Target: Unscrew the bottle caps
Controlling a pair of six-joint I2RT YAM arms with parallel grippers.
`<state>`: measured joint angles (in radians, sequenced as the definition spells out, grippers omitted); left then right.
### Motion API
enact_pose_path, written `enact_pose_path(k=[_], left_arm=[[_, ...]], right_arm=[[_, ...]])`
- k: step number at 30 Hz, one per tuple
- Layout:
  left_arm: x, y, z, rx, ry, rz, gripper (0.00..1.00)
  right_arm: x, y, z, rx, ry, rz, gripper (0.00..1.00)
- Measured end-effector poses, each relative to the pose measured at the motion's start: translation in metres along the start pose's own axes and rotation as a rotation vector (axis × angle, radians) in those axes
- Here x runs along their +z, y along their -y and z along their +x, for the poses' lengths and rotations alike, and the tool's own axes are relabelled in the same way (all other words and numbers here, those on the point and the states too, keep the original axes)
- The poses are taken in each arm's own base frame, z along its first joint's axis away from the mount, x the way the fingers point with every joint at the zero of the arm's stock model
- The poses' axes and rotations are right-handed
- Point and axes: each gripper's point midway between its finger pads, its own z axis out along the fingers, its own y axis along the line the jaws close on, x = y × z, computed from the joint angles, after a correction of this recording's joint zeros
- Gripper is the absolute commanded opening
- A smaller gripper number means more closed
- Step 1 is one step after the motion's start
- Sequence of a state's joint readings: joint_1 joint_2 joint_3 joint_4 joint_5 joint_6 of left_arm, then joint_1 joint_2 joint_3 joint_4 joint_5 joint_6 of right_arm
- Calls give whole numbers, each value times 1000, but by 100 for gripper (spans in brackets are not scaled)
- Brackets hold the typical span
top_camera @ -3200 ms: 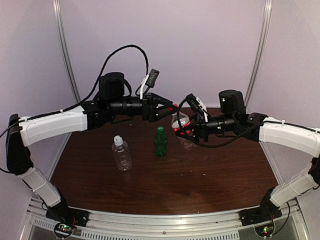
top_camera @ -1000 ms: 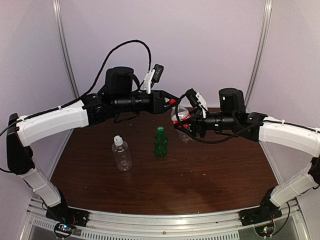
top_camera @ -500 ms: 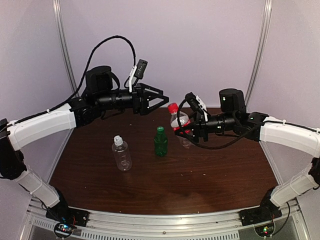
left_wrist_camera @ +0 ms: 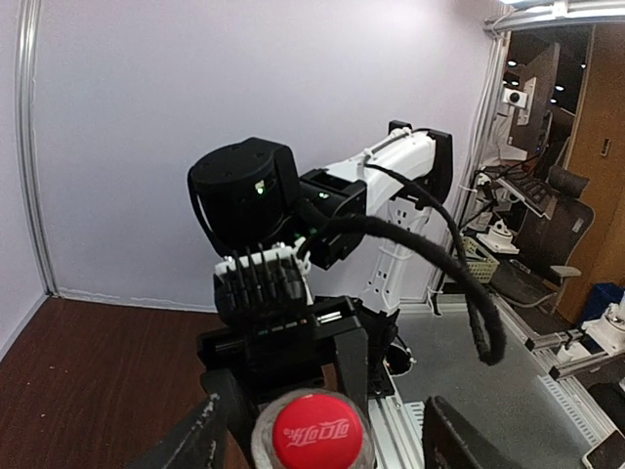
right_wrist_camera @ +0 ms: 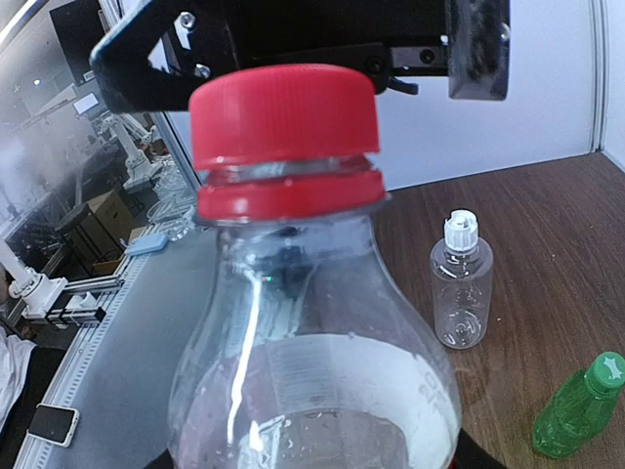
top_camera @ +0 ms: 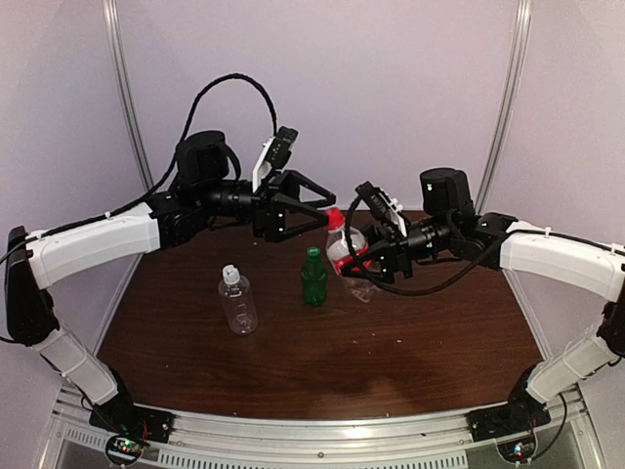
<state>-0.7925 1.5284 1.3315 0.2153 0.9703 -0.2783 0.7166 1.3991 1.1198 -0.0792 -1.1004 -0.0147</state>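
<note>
Above the table [top_camera: 293,352], right gripper [top_camera: 357,258] is clamped on the tilted red-label bottle [right_wrist_camera: 312,391]; left gripper [top_camera: 326,216] jaws apart, either side of its red cap [left_wrist_camera: 315,428]. Risk: an off-centre close slips off, or torque spins the bottle.

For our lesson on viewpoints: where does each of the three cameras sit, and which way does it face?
Top external: above and behind, looking down over the table; left arm and right arm show.
Left wrist: on the left arm, facing the red cap inside the open left gripper; right arm beyond.
Right wrist: faces the red-label bottle, left gripper beyond.
Shared: both wrist views show the red cap.
</note>
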Motion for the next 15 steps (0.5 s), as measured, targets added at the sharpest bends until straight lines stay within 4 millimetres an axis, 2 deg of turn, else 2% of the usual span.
enact_pose_path(k=[6, 15], left_arm=[[9, -7, 16, -51, -16, 45, 51], [10, -4, 9, -68, 11, 80, 37]], right_arm=[[1, -4, 0, 17, 2, -34, 50], [1, -4, -1, 25, 5, -36, 48]])
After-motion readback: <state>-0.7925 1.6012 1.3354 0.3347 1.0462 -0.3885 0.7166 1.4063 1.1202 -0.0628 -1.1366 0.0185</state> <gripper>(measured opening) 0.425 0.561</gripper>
